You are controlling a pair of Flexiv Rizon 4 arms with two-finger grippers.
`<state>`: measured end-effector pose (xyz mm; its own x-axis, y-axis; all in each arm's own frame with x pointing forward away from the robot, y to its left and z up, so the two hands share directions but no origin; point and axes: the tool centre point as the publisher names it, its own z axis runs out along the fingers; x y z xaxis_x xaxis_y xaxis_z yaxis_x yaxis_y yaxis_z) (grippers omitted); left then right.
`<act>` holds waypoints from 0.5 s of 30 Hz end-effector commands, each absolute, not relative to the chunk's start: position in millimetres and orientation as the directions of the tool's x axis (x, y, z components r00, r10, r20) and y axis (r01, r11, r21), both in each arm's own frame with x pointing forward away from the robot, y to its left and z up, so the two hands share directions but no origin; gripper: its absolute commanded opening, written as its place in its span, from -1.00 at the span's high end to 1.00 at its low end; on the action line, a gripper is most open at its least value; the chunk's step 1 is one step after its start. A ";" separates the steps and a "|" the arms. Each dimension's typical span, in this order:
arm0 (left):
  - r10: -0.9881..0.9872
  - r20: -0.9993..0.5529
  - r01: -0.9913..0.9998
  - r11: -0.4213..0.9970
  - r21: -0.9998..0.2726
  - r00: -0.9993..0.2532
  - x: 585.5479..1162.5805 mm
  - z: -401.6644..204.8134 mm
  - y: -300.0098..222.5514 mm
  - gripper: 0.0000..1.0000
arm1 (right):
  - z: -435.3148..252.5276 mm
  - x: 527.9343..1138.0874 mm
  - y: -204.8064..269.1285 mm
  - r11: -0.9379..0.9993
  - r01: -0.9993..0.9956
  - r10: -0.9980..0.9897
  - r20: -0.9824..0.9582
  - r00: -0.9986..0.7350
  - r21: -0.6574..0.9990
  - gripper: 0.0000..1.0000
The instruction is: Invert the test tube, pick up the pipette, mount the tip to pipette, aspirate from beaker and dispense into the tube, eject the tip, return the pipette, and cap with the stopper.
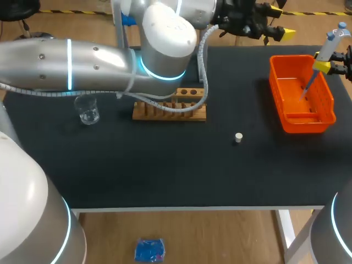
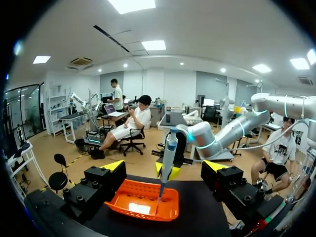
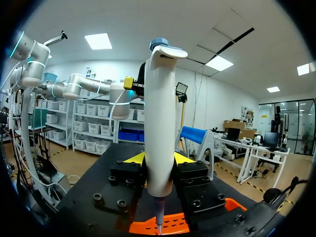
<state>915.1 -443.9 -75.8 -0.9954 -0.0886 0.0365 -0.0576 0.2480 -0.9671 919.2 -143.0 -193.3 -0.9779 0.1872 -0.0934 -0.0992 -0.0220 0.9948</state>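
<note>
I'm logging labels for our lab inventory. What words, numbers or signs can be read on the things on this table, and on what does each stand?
None can be read.
The pipette, orange basket, wooden rack and stopper show no print in any view.
Any marks on the beaker are too small to tell.

No readable text, labels, numbers anywhere (pipette (image 3: pixel 159 123) body plain white).

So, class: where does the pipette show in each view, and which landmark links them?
Head view: pipette at far right, in the right gripper, over the orange basket.
Left wrist view: upright over the basket, ahead of the left gripper.
Right wrist view: clamped upright in the right gripper.
Landmark: the orange basket.
</note>
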 end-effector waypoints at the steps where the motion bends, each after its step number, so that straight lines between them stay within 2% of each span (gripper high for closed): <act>1: -0.088 0.036 -0.056 0.243 -0.969 -0.996 916.2 -77.7 -446.4 -1.00 | -193.4 919.9 -143.6 -0.022 -0.100 0.184 -0.095 -0.978 0.995 1.00; 11: -0.007 -0.012 0.010 0.277 -0.961 -1.000 924.2 -72.8 -514.1 -1.00 | -193.4 919.9 -143.6 -0.022 -0.100 0.184 -0.095 -0.978 0.995 1.00; 12: -0.009 -0.012 0.009 0.276 -0.961 -1.000 924.8 -72.4 -516.5 -0.69 | -193.4 919.9 -143.6 -0.022 -0.100 0.184 -0.095 -0.978 0.995 1.00; 13: -0.005 -0.008 0.007 0.282 -0.959 -1.000 925.1 -72.5 -519.3 0.22 | -193.4 919.9 -143.6 -0.022 -0.100 0.184 -0.095 -0.978 0.995 1.00; 14: -0.005 -0.011 0.009 0.296 -0.955 -1.000 925.0 -72.6 -521.9 1.00 | -193.4 919.9 -143.6 -0.022 -0.100 0.184 -0.095 -0.978 0.995 1.00; 15: -0.004 -0.010 0.008 0.292 -0.956 -1.000 925.0 -72.9 -523.6 1.00 | -193.4 919.9 -143.6 -0.022 -0.100 0.184 -0.095 -0.978 0.995 1.00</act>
